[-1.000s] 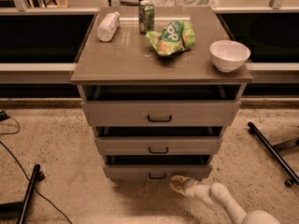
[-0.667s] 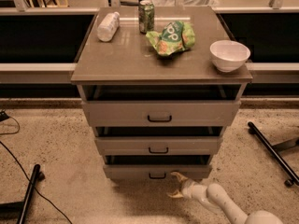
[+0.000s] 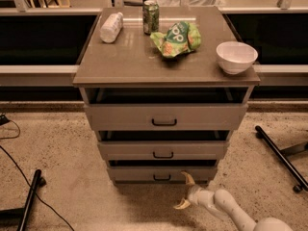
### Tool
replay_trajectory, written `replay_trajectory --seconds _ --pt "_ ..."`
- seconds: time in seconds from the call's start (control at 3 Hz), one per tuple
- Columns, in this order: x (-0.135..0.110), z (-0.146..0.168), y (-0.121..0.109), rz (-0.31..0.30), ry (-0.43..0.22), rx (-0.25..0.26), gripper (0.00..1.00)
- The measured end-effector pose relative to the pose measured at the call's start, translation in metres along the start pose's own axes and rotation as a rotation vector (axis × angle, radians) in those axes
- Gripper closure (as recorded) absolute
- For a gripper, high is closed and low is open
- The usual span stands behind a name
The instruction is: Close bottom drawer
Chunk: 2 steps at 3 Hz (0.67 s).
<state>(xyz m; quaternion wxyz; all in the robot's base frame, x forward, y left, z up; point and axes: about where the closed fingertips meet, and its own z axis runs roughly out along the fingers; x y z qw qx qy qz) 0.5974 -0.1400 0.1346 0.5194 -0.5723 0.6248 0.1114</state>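
Observation:
The bottom drawer [image 3: 162, 174] is the lowermost of three in the grey-brown cabinet, with a low flat front and a small black bar handle [image 3: 161, 178]. Its front stands a little forward of the cabinet, with a dark gap above it. My gripper [image 3: 185, 191] is low at the drawer's right front, on a white arm coming from the lower right. Its two tan fingers are spread open; the upper fingertip [image 3: 186, 176] is at the drawer front, right of the handle. It holds nothing.
The middle drawer [image 3: 163, 150] and top drawer [image 3: 164, 117] also stand slightly out. On the cabinet top [image 3: 130, 57] are a bottle [image 3: 111, 27], a can [image 3: 150, 17], a green chip bag [image 3: 177, 37] and a white bowl [image 3: 236, 57]. Black legs [image 3: 281, 158] and cables [image 3: 19, 167] lie on the floor.
My gripper has turned and moved up toward the bottom drawer's front; its fingers now stand one above the other and spread. The bottom drawer has moved in a little.

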Motion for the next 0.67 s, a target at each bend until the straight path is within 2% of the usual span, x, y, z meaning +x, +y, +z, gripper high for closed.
replay_trajectory --seconds 0.33,0.67 --pt "-0.0056 -0.0129 0.0112 0.008 -0.038 -0.061 0.00" --pt "-0.0077 -0.0126 0.0134 0.009 -0.046 -0.068 0.00"
